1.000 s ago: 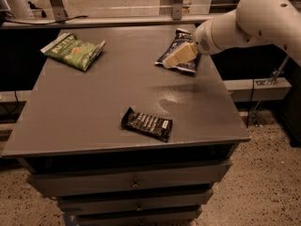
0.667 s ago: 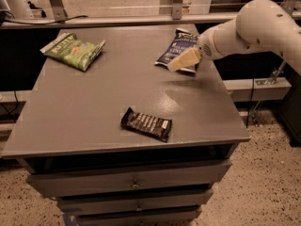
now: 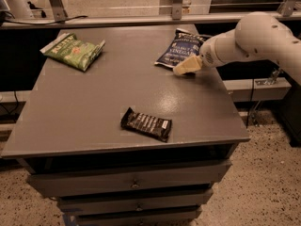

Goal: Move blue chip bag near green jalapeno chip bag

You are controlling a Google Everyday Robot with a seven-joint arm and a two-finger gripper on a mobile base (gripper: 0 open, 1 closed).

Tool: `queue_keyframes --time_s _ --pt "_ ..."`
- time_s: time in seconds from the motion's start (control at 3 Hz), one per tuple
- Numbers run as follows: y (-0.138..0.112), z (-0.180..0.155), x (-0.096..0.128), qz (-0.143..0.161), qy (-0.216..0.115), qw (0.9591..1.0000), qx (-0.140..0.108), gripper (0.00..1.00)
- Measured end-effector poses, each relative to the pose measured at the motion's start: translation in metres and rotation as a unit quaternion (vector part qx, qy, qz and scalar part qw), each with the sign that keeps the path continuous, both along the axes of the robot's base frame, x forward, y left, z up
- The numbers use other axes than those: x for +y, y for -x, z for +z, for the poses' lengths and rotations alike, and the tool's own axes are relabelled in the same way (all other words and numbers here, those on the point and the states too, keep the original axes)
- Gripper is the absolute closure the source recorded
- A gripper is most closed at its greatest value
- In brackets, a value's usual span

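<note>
A black candy bar [image 3: 146, 124] lies close to the table's [image 3: 94, 102] front edge, right of centre. Farther back, by the right edge, the gripper [image 3: 181, 68] sits at the near end of the blue chip bag [image 3: 181, 48]; whether it is wide or closed cannot be told. The green jalapeno chip bag [image 3: 74, 51] lies at the far left corner, well apart
</note>
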State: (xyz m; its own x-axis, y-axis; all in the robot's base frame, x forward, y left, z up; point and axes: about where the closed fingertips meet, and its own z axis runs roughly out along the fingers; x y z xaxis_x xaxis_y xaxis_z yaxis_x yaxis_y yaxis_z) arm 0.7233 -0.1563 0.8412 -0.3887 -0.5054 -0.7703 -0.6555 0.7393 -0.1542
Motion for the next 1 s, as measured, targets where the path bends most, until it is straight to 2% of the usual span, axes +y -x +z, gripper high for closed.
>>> queue_keyframes --time_s 1.0 --pt "0.0026 0.002 0.0061 0.007 -0.002 1.0 -0.005 0.87"
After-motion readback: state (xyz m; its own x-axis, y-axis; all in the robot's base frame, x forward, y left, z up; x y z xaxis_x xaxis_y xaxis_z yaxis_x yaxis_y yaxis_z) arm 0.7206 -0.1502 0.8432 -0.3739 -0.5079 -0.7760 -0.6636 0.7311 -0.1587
